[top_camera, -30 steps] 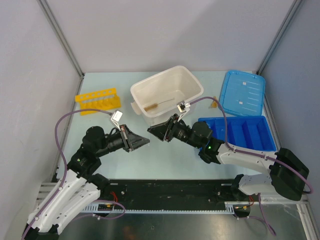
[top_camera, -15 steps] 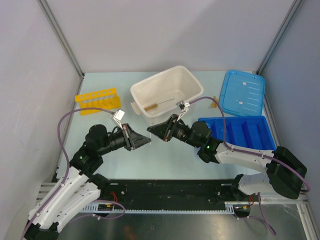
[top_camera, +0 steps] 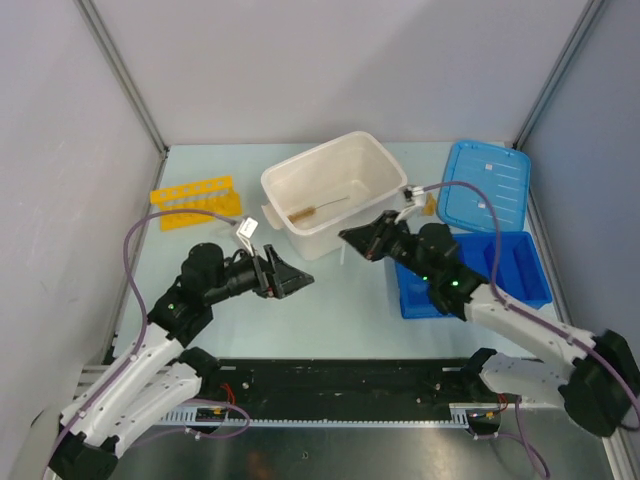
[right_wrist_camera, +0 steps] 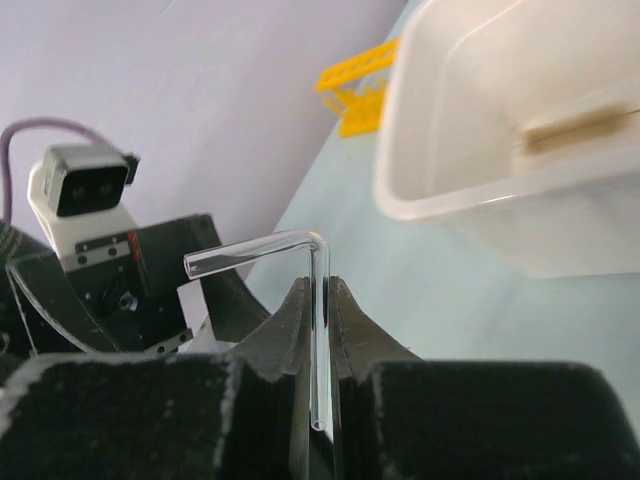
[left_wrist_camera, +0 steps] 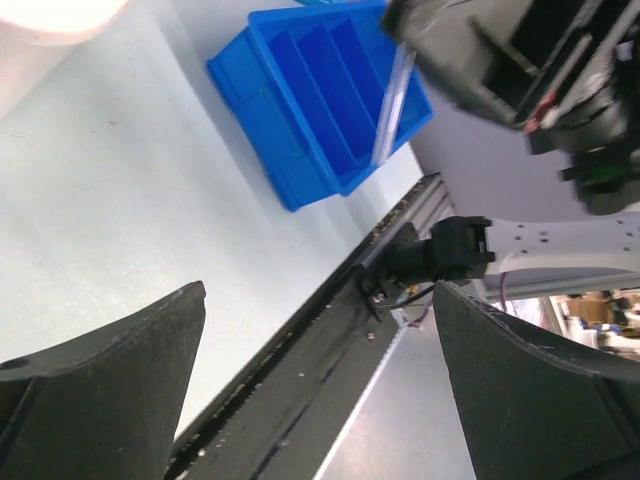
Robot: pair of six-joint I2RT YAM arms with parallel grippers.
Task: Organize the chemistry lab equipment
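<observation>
your right fingers (right_wrist_camera: 288,335) are clamped on the bent tube (right_wrist_camera: 319,262), over the surface (top_camera: 330,300), just near the tub (top_camera: 340,170), left of the tray (top_camera: 520,262). left fingers (left_wrist_camera: 110,390) apart, empty. risk: narrow pinch on thin glass; clip the tray wall and it may snap.

A pale green table (top_camera: 335,300) is seen from above. A yellow rack (top_camera: 196,202) is set at 10 o'clock and a white tub (top_camera: 335,216) at 12. A blue lid (top_camera: 487,185) is laid flat at 2, with a small amber piece (top_camera: 430,207) just beside its left edge. A blue tray (top_camera: 512,262) is placed at 4.
</observation>
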